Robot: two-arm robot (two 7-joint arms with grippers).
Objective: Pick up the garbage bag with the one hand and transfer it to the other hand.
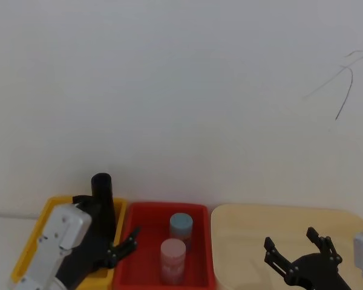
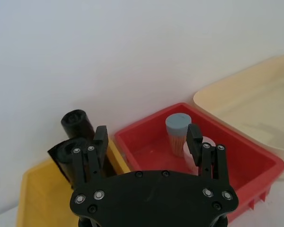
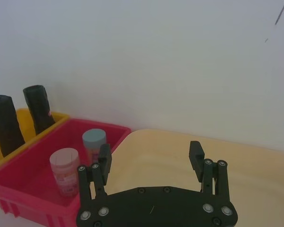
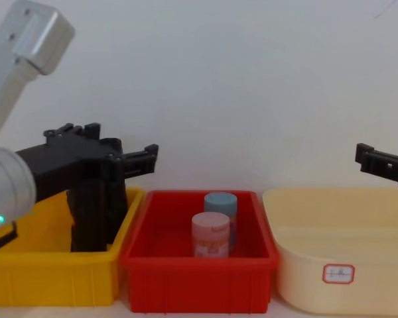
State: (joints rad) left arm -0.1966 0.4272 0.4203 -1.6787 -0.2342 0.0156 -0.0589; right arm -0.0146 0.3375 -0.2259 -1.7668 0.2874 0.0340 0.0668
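Two matte black rolls stand upright in the yellow bin: a far roll and a near roll. One of them is the garbage bag; I cannot tell which. In the chest view the rolls stand under my left arm. My left gripper, on the green-ringed arm, hangs open above the yellow and red bins' shared edge, just beside the rolls and holding nothing. My right gripper hovers open and empty over the cream bin.
The red bin sits between the yellow and cream bins and holds a pink jar and a blue jar. A white wall stands close behind the bins.
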